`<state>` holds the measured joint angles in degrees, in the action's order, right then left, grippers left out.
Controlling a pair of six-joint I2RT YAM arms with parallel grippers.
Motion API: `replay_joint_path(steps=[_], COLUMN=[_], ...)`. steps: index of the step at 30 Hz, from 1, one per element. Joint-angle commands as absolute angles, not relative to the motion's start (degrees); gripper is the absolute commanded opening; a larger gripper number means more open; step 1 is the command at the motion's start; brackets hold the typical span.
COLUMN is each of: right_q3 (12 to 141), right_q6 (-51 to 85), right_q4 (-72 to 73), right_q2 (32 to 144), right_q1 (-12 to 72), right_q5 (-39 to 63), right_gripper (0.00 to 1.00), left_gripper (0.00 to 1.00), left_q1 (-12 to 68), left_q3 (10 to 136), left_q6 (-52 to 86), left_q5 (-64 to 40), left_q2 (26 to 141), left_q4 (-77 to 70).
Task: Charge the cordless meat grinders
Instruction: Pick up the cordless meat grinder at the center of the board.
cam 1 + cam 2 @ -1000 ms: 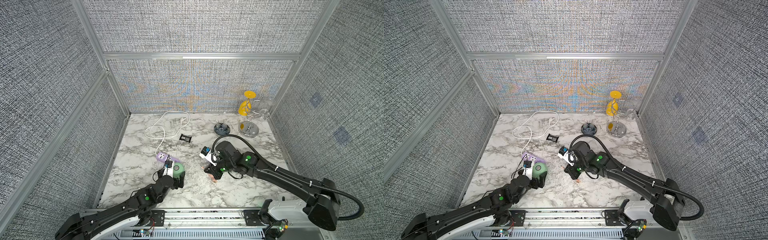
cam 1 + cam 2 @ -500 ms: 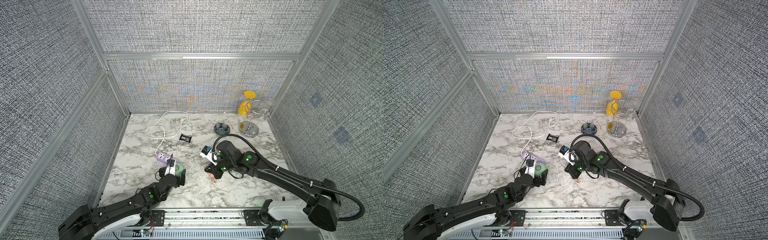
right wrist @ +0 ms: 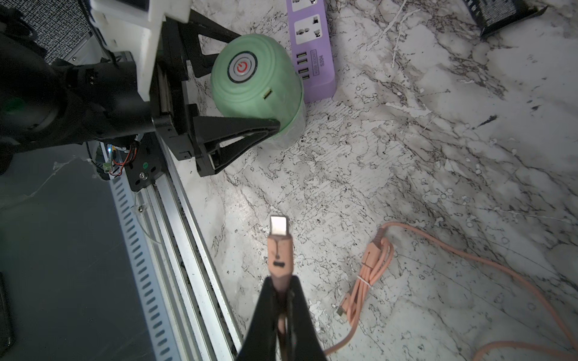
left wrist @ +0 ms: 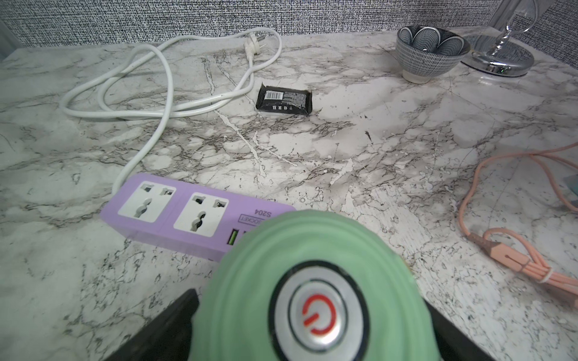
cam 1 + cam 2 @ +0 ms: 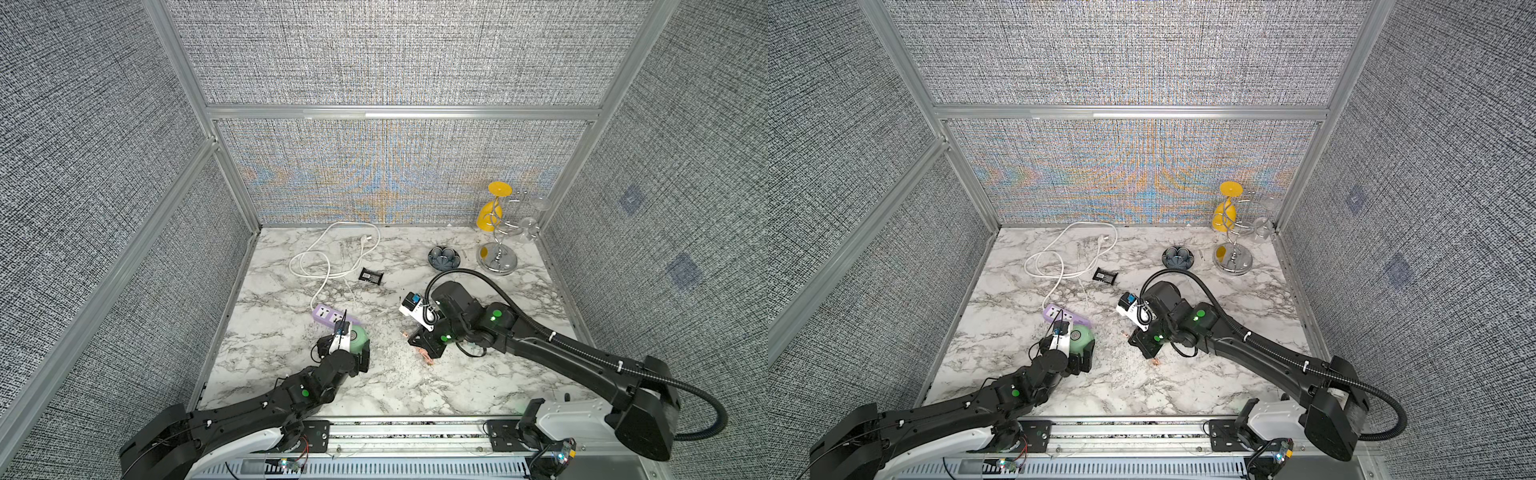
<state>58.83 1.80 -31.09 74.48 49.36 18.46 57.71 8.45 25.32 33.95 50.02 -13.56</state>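
Currently the cordless meat grinder point(image 3: 256, 84) stands upright on the marble table point(image 5: 457, 386), close against the end of the purple power strip point(image 4: 175, 212); whether they touch we cannot tell.

Left gripper point(image 5: 344, 349): jaws spread wide, one finger on each side of the green dome. The right wrist view shows one fingertip against the lower body. We cannot confirm that they clamp it, so we read this as bracing, not holding.

Right gripper point(image 3: 283, 286): closed on the collar of the pink cable plug point(image 3: 279, 247), metal tip pointing out ahead. The tip is in the air, well apart from the grinder.

Done, as far as we can see: grinder placed by the strip and flanked, and one plug picked up.

Left to do:
- The small charging slot point(image 3: 267, 93) on the dome's side is empty and faces the right arm's side.
- The rest of the pink cable point(image 3: 372, 272) lies bundled on the table, its far end loose and in no USB port.
- The strip's white cord plug point(image 4: 255, 47) lies loose on the table.

Our judgement: early to middle. No connection is made at either end yet.
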Motion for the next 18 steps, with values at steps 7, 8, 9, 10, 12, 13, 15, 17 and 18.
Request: replay_joint_path(steps=[7, 8, 9, 10, 12, 13, 15, 17, 18], right_q3=[58.9, 59.0, 59.0, 59.1, 59.0, 58.9, 58.8, 58.7, 58.7], right_q6=[2.8, 2.7, 2.7, 2.7, 2.7, 2.6, 2.7, 2.8, 2.7], right_q4=[-30.4, -30.5, -30.6, -30.7, -30.8, -30.8, -30.8, -30.8, -30.9], right_q2=[74.5, 74.6, 74.6, 74.6, 74.5, 74.4, 74.4, 74.3, 74.2], right_q1=[49.2, 49.2, 49.2, 49.2, 49.2, 49.2, 49.1, 49.1, 49.1], right_q5=[19.2, 19.3, 19.3, 19.2, 19.3, 19.3, 19.2, 19.3, 19.3], right_gripper=[0.0, 0.0, 0.0, 0.0, 0.0, 0.0, 0.0, 0.0, 0.0], left_gripper=[0.99, 0.99, 0.99, 0.99, 0.99, 0.98, 0.96, 0.94, 0.92], left_q1=[57.7, 57.7, 57.7, 57.7, 57.7, 57.7, 57.7, 57.7, 57.7], left_q3=[8.7, 9.0, 9.3, 9.4, 9.3, 9.2, 8.9, 8.6, 8.4], left_q6=[24.0, 23.9, 23.7, 23.8, 24.2, 24.3, 24.4, 24.1, 23.9], left_q5=[36.4, 36.5, 36.6, 36.9, 37.3, 37.5, 37.9, 37.8, 37.6], left_q2=[54.4, 55.2, 55.7, 56.1, 56.2, 56.1, 55.3, 53.8, 53.3], left_q4=[-19.7, -19.8, -19.9, -20.0, -20.3, -20.4, -20.2, -19.5, -19.2])
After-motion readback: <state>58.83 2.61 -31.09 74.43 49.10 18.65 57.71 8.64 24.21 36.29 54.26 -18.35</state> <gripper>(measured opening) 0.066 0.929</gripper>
